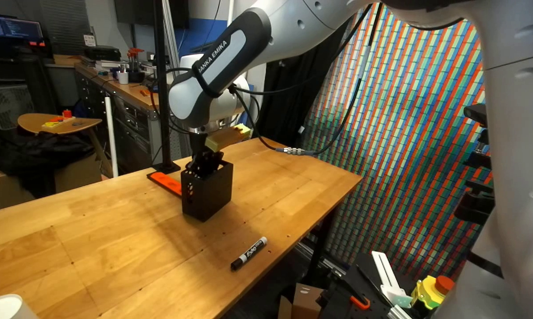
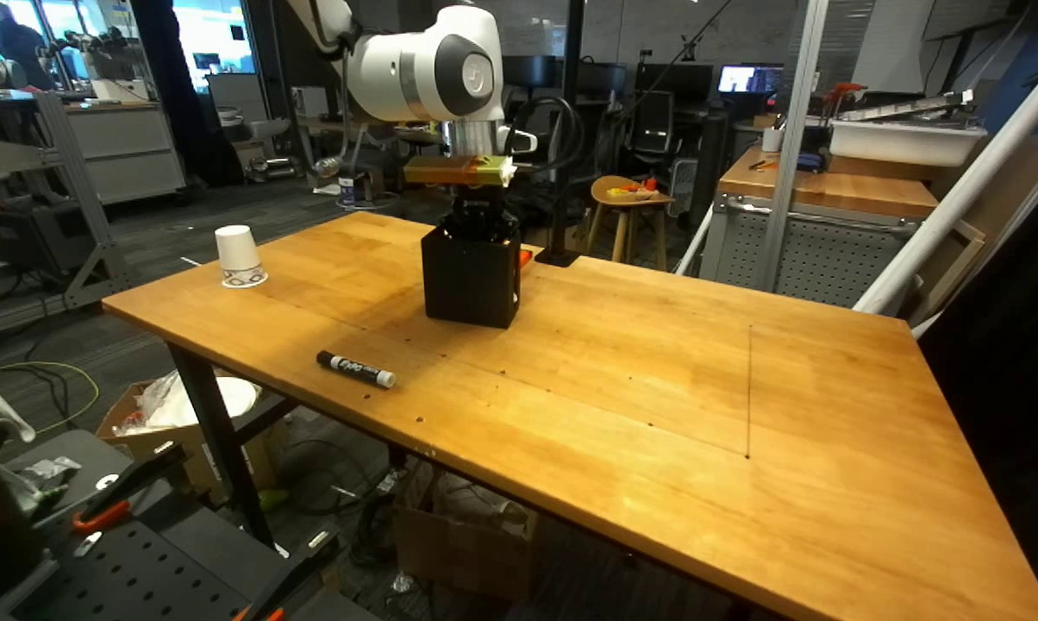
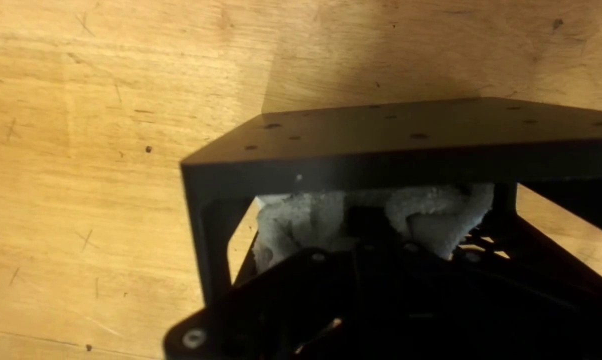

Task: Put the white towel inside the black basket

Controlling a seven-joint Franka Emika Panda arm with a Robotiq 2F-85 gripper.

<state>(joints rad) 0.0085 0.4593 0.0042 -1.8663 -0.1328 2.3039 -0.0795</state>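
The black basket (image 1: pixel 209 195) stands upright on the wooden table, and it also shows in an exterior view (image 2: pixel 470 280) and in the wrist view (image 3: pixel 401 135). My gripper points down into its open top, and its fingertips are hidden by the basket walls in both exterior views. In the wrist view, the white towel (image 3: pixel 306 220) is bunched inside the basket, on both sides of my dark gripper (image 3: pixel 367 220). The fingers look close together, shut without the towel between them. The towel's lower part is hidden.
A flat orange-red tool (image 1: pixel 165 181) lies behind the basket near a black pole's base (image 1: pixel 166 167). A black marker (image 2: pixel 355 368) lies near a table edge. A white paper cup (image 2: pixel 238 256) stands on the table. A cable hangs from the arm.
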